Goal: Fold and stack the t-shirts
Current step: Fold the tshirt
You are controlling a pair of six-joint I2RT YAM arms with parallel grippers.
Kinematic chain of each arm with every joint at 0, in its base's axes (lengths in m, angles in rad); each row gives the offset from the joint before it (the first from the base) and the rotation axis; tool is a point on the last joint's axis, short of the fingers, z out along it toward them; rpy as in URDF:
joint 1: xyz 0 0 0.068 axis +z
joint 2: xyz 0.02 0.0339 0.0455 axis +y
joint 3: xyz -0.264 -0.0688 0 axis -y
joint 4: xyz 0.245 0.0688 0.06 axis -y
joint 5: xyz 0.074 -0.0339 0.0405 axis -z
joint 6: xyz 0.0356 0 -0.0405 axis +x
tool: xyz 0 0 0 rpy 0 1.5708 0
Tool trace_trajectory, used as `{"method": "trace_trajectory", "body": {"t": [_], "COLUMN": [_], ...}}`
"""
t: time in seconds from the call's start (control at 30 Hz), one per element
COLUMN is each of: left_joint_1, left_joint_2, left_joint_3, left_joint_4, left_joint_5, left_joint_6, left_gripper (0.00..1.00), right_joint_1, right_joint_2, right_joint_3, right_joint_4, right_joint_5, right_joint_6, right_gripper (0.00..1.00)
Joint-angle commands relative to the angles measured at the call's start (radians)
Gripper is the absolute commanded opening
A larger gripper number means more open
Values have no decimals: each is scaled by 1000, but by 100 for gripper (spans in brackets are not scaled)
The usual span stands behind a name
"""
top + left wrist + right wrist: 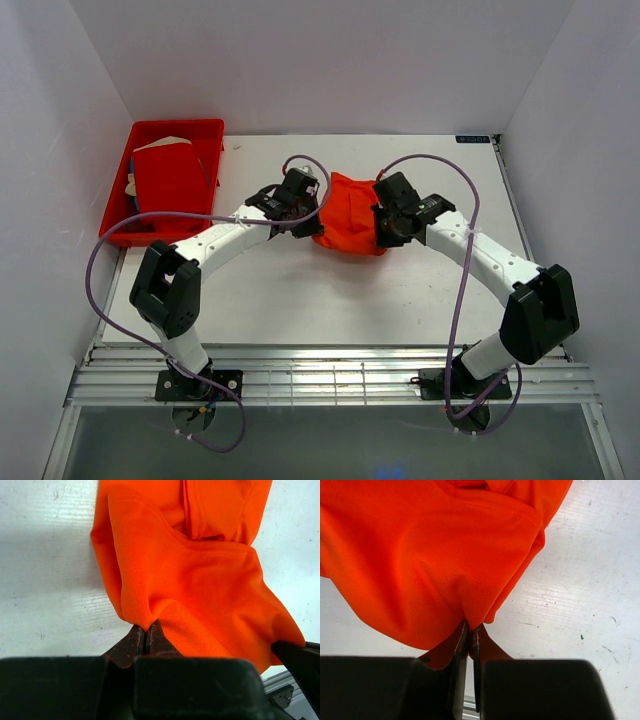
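A bright orange t-shirt (pixel 348 212) hangs bunched between both arms over the middle of the table. My left gripper (pixel 305 222) is shut on its left edge; in the left wrist view the orange t-shirt (pixel 200 575) is pinched at the left gripper's tips (pixel 146 629). On the opposite edge my right gripper (pixel 385 228) is also shut, and the right wrist view shows the orange t-shirt (pixel 420 555) clamped between the right gripper's tips (pixel 471 626). A deeper red t-shirt (pixel 170 180) lies folded in the red tray (pixel 205 130) at the back left.
The white table (pixel 300 290) has white walls on three sides. A metal rail (pixel 330 385) runs along the near edge by the arm bases. A white item pokes out from under the red cloth in the tray.
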Motion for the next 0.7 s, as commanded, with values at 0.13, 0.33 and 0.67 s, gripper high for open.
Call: {"method": "trace_trajectory", "body": {"t": [0.13, 0.33, 0.67], "left_joint_1": [5, 3, -43], "left_joint_2": [-23, -133, -400], "left_joint_3": [37, -103, -371], "left_joint_4": [46, 48, 17], "left_joint_5": [84, 134, 197], "left_joint_6": [16, 18, 0], "left_gripper": [0, 0, 0], "right_joint_1": [-8, -5, 111], "right_joint_2": [21, -57, -234], "right_joint_3": [87, -23, -203], "right_joint_4": [18, 11, -39], "right_joint_5": [8, -66, -115], "right_joint_6": [-40, -11, 118], "right_gripper": [8, 8, 8]}}
